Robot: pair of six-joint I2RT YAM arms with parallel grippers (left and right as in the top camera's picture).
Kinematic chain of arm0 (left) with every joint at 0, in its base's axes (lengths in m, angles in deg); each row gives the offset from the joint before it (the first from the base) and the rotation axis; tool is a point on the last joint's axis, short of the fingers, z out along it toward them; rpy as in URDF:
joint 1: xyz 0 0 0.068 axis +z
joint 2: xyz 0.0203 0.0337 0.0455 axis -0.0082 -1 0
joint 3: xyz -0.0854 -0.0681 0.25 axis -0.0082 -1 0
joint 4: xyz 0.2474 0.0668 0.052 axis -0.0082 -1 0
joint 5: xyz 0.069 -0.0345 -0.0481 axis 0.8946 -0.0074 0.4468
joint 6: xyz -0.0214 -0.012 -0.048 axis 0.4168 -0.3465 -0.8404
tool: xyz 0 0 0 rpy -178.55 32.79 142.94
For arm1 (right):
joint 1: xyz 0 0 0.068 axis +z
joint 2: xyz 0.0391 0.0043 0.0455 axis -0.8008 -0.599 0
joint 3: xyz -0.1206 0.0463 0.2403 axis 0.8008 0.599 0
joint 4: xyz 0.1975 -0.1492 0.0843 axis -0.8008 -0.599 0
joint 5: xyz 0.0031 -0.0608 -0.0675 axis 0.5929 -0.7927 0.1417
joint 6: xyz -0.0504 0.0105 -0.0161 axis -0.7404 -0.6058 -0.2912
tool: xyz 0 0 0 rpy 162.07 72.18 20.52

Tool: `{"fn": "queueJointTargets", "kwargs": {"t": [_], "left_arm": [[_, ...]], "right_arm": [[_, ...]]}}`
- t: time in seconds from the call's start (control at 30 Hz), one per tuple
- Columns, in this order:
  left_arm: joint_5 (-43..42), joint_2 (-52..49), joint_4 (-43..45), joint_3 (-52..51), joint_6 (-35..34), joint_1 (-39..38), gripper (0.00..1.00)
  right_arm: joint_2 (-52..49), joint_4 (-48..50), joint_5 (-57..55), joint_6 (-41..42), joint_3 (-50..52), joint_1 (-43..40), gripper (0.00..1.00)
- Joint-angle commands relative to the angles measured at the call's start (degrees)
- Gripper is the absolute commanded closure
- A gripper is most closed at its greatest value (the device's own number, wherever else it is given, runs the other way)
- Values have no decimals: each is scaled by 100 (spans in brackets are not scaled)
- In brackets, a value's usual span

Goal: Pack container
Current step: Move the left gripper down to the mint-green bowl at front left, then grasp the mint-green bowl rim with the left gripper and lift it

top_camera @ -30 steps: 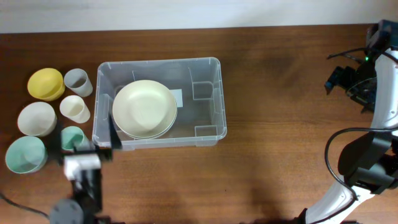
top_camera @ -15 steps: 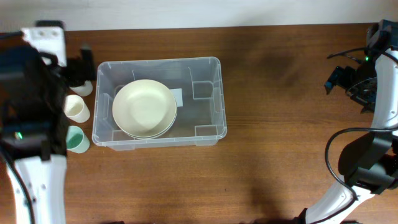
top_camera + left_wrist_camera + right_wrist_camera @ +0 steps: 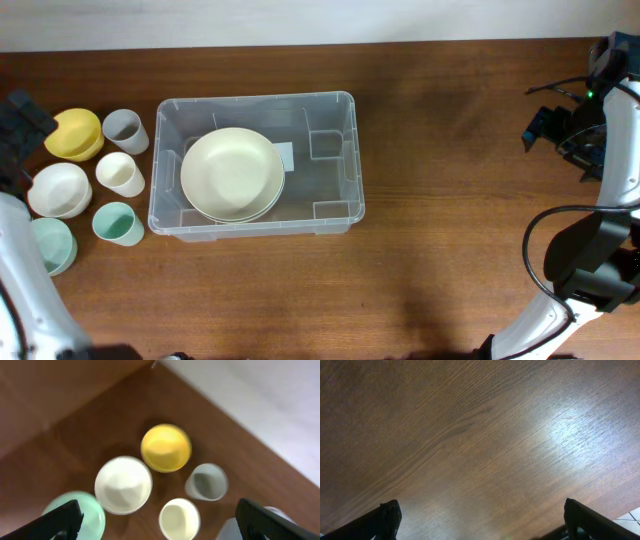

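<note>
Overhead: the clear container (image 3: 255,99), cream plates (image 3: 232,172) inside, sits on the desk (image 3: 450,220) between the pincers, nearer the left pincer (image 3: 20,118) than the right pincer (image 3: 548,125). Left wrist: pincer spread wide, holding nothing, yellow bowl (image 3: 166,447) and grey cup (image 3: 206,481) below it. Right wrist: pincer wide open too, holding nothing, desk beneath.

Robot lab setup: 2 arms (image 3: 612,160) flank a wooden table (image 3: 450,250).

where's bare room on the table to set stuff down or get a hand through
Widest: bare table between the container and the right arm. Also the strip along its near edge, and its inside right of the plates. Crowded: left of it, yellow bowl to green cup.
</note>
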Motion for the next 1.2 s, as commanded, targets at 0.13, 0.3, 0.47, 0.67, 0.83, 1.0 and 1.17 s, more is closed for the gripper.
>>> {"fn": "queueJointTargets", "kwargs": {"t": [0.13,0.3,0.47,0.67,0.83,1.0,1.17], "left_arm": [[-92,-1248,-721,105,-1587,717,0],[-92,-1786,-1202,105,-2164,1191,0],[28,-1974,-1399,105,-2175,1711,0],[221,-2092,-1445,-160,-2179,1899,0],[302,-2149,-1364,-586,-2181,1923,0],[304,-2153,-1237,-852,-2184,1923,0],[306,-2153,-1069,-1261,-2184,1923,0]], "right_arm": [[61,2,-28,-15,0,-22,1],[61,2,-28,-15,0,-22,1],[61,2,-28,-15,0,-22,1],[61,2,-28,-15,-2,-22,1],[61,2,-28,-15,0,-22,1],[61,2,-28,-15,-2,-22,1],[61,2,-28,-15,0,-22,1]]}}
